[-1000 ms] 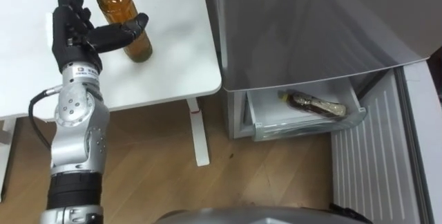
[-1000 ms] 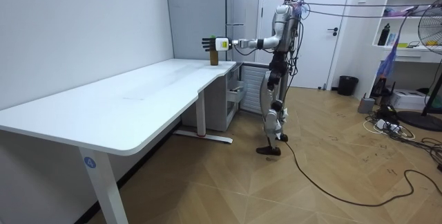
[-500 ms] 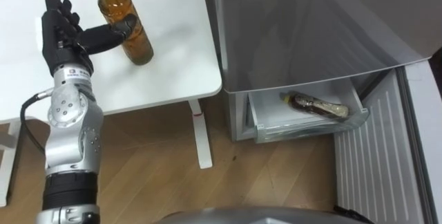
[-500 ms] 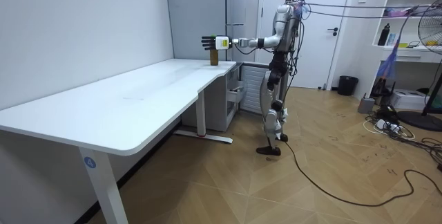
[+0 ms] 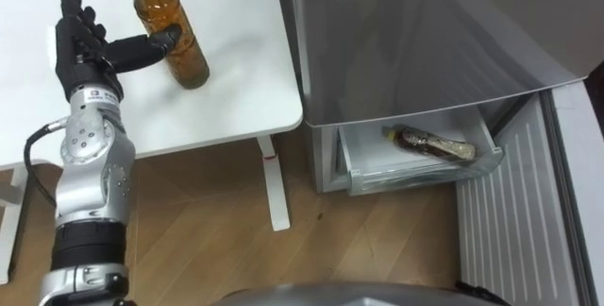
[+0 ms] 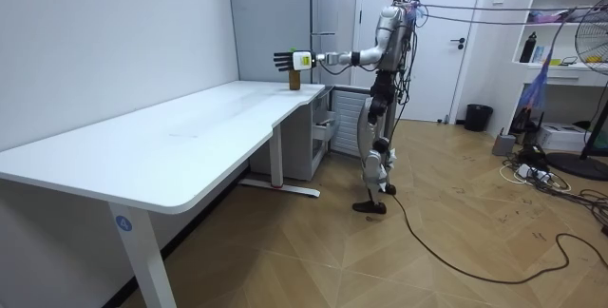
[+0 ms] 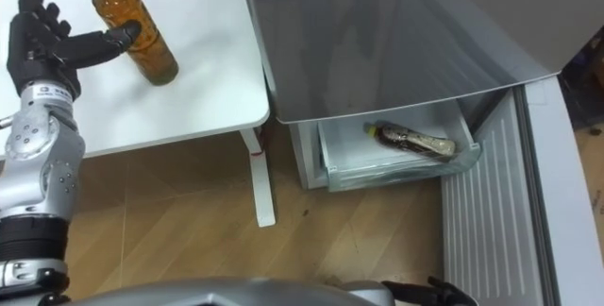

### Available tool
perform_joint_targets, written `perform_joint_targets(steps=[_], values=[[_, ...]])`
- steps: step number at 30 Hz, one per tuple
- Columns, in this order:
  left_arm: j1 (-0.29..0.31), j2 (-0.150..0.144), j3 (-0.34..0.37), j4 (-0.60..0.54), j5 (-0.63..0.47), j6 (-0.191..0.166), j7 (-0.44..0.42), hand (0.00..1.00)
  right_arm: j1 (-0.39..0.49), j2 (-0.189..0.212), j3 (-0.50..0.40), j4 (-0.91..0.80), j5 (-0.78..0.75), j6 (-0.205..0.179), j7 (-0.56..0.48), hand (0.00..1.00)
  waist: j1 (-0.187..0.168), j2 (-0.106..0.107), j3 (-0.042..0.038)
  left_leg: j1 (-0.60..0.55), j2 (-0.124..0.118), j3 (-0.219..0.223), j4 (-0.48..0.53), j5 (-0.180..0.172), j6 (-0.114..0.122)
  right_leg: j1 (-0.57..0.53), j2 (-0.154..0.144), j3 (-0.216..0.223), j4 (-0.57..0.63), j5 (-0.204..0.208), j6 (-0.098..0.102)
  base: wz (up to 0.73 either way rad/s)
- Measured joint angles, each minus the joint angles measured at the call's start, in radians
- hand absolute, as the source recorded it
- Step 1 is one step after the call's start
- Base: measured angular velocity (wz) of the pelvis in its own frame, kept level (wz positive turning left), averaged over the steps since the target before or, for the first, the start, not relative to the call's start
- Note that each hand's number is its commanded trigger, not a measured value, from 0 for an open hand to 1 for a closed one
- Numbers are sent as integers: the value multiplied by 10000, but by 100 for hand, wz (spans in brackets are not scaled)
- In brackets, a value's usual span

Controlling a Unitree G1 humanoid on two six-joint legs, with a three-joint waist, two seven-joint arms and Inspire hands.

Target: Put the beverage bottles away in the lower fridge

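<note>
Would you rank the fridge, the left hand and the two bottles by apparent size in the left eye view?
1. The fridge.
2. The left hand and the upright bottle, about alike.
3. The bottle in the drawer, though it lies farther from the camera.

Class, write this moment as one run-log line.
left hand: open, thumb at tea bottle | tea bottle: upright on table | second bottle: in open drawer

This looks like a home-office room. A long white desk [image 6: 190, 142] lies under the left hand [image 5: 80, 46], and a grey fridge [image 5: 406, 42] stands just to the hand's right. Farther off are a wood floor [image 6: 427, 251], a white door [image 6: 446, 61], shelves [image 6: 556, 65] and a standing fan [image 6: 594, 28].
</note>
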Motion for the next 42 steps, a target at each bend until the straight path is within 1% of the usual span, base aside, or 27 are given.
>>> perform_joint_targets(steps=[2, 4, 6, 7, 9, 13, 18, 22, 26, 30, 31, 32, 33, 34, 42], values=[[-99, 18, -1, 25, -18, 45, -52, 0, 44, -21, 11, -43, 23, 64, 5, 0, -5, 20, 0, -1, 16, 64, -1, -1, 1, -70, 0, 8, 86, 0, 0, -10], [-373, 26, -4, 343, -24, 93, -213, 0, 55, -35, 6, -44, 27, 119, 32, 0, -23, 43, -8, -45, 17, 71, 41, -4, 6, -82, -1, 22, 91, 1, -1, -2], [-469, 32, -3, 567, -48, 137, -260, 0, 21, -59, 1, -43, 22, 143, 117, 0, -111, 66, -22, -55, 19, 71, 55, -5, 8, -107, 0, 42, 95, 2, -2, 0], [-500, 47, -3, 726, -119, 173, -318, 0, -29, -74, -1, -34, 20, 143, 130, 0, -174, 99, -43, -70, 19, 73, 59, -6, 8, -123, 0, 65, 96, 2, -3, 0], [-566, 54, -3, 952, -144, 239, -434, 0, -29, -99, -8, -27, 20, 144, 222, 0, -200, 133, -65, -69, 19, 93, 61, -6, 8, -136, 3, 104, 100, 2, -3, -2], [-684, 79, 0, 973, -143, 273, -684, 0, -17, -109, -88, -29, 16, 149, 431, 0, -234, 135, -67, -72, 27, 141, 60, -5, 9, -176, 6, 161, 118, 5, -7, -4], [-712, 80, -5, 1019, -142, 270, -906, 0, -16, -109, -90, -26, 16, 149, 444, 0, -249, 126, -57, -69, 30, 152, 55, -5, 9, -190, 8, 173, 121, 5, -7, 0], [-722, 81, -3, 1337, -142, 276, -1131, 0, -34, -106, -91, -26, 13, 154, 446, 0, -246, 120, -37, -88, 37, 171, 52, -5, 9, -228, 15, 198, 121, 4, -7, 0], [-723, 84, 9, 1353, -145, 345, -1290, 0, -40, -105, -93, -37, 15, 161, 464, 0, -235, 104, -28, -132, 38, 207, 53, -5, 9, -287, 21, 275, 101, 3, -7, -2], [-726, 87, 11, 1353, -142, 430, -1483, 0, -56, -90, -89, -39, 14, 162, 527, 0, -214, 59, 1, -148, 37, 216, 51, -5, 8, -298, 23, 301, 74, -1, -3, 0], [-727, 88, 12, 1353, -141, 459, -1515, 8, -61, -89, -87, -39, 14, 162, 543, 0, -214, 48, 9, -154, 37, 215, 51, -5, 8, -304, 25, 309, 69, -2, -3, 0], [-728, 88, 12, 1353, -141, 463, -1518, 73, -61, -88, -87, -39, 14, 162, 548, 0, -214, 43, 11, -157, 37, 216, 51, -5, 8, -308, 25, 317, 67, -2, -3, 0], [-734, 88, 13, 1353, -142, 465, -1533, 93, -62, -89, -88, -39, 14, 162, 551, 0, -215, 36, 16, -159, 37, 234, 49, -5, 8, -321, 26, 349, 66, -3, -2, -3], [-744, 89, 20, 1353, -141, 468, -1548, 100, -67, -89, -88, -40, 14, 162, 551, 0, -205, 33, 18, -165, 37, 241, 49, -5, 7, -331, 27, 356, 66, -4, -2, -3], [-773, 161, 48, 1353, -145, 535, -1566, 100, -107, -107, -83, -28, 3, 163, 549, 0, -212, 59, -3, -177, 37, 274, 56, -5, 8, -357, 26, 390, 77, -3, -2, 0]])
